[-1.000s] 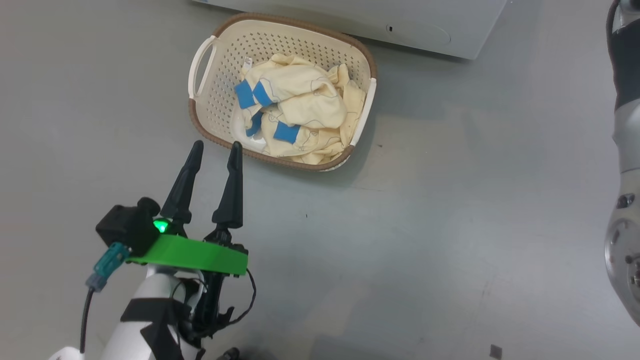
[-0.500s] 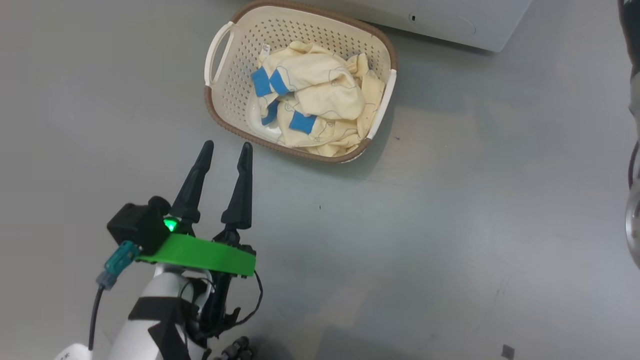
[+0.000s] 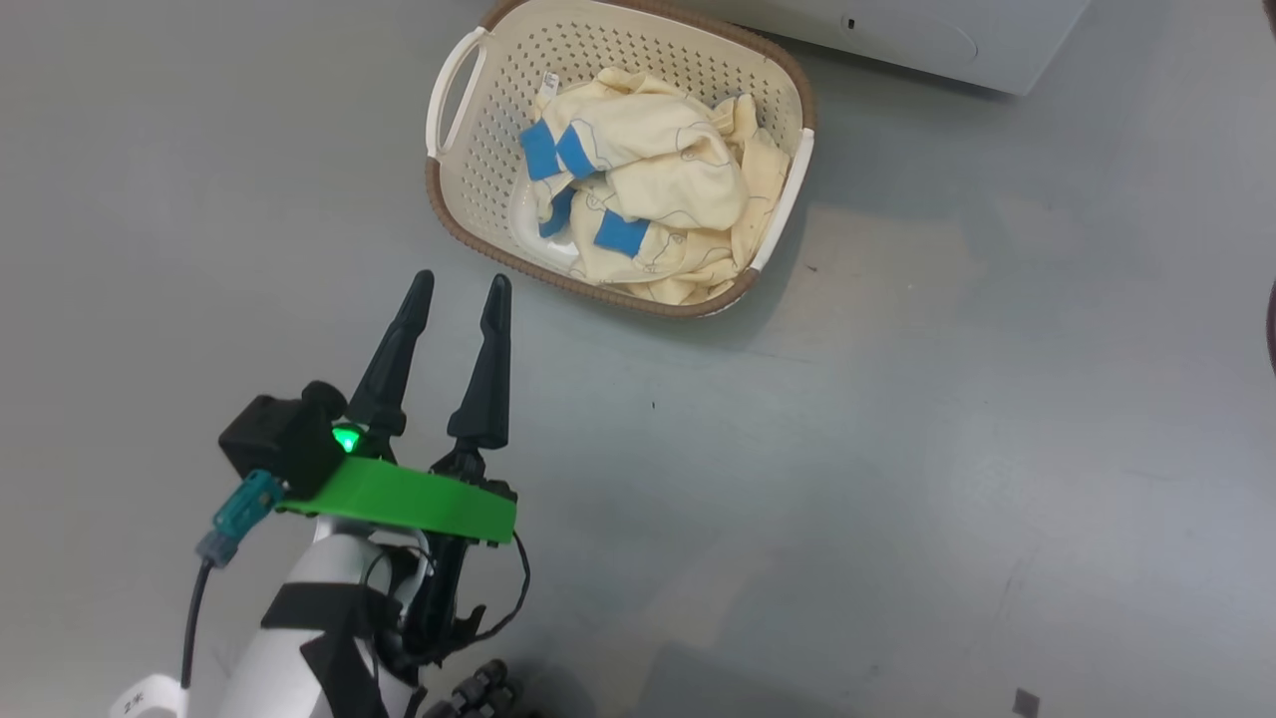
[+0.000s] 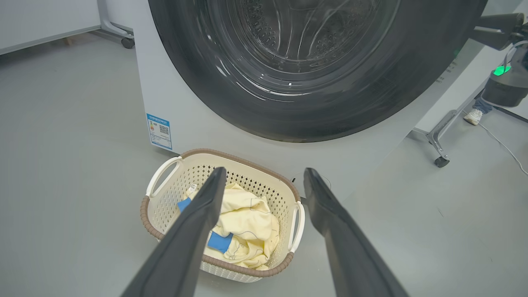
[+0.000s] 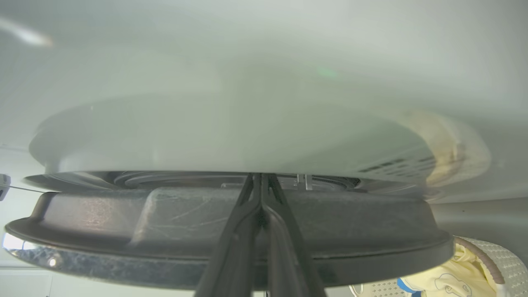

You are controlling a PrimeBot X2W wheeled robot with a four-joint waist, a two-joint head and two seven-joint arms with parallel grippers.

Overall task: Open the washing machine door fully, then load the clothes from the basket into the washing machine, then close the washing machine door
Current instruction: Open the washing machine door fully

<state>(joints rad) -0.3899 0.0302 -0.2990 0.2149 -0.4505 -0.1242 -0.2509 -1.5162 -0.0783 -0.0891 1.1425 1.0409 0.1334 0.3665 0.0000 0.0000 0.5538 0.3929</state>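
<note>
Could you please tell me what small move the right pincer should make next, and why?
Probably draw the shut right pincer outward to swing the washing machine door open: its tips sit at the gap between the door's black rim and the white front of the washing machine. The clothes lie in the basket, and the open left pincer hovers short of it.

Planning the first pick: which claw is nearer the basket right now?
Left. The left claw hangs open just short of the near rim of the basket. The right claw is shut, tips at the edge of the washing machine door, higher up.
</note>
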